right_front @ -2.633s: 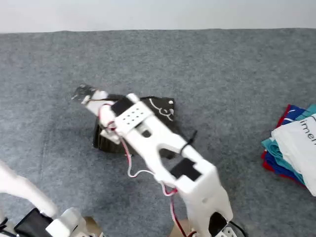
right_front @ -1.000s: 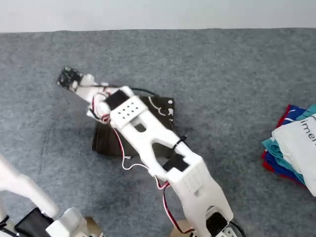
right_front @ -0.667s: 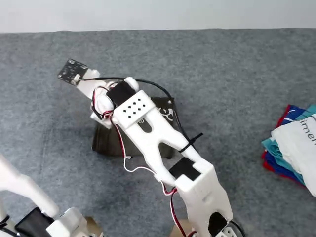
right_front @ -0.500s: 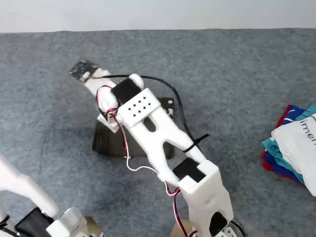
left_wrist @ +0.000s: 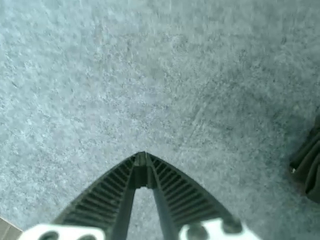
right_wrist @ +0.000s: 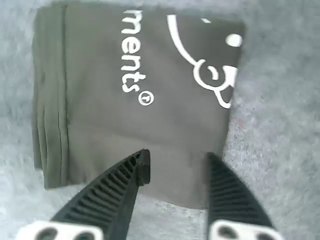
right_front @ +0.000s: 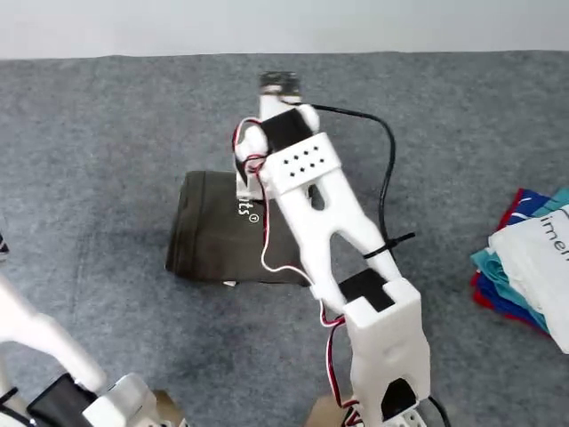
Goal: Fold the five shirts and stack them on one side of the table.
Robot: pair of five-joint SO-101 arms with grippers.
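Observation:
A dark olive shirt (right_front: 213,236) with white print lies folded in a flat rectangle on the grey carpeted table (right_front: 107,124). My right arm stretches over its right part, with the right gripper (right_front: 248,183) low above the shirt's far side. In the right wrist view the right gripper (right_wrist: 177,167) is open, its fingers (right_wrist: 141,169) hovering just over the shirt (right_wrist: 125,100) near one edge, nothing between them. My left gripper (left_wrist: 145,161) is shut and empty above bare carpet, with the shirt's edge (left_wrist: 309,165) off to one side.
A stack of folded shirts (right_front: 529,267), white on top of teal, blue and red, sits at the table's right edge. The left arm's base (right_front: 53,356) stands at the front left. Open carpet lies between the dark shirt and the stack.
My right arm has swung from the shirt's far left corner over to its far right side. The shirt's left half is now uncovered and lies flat.

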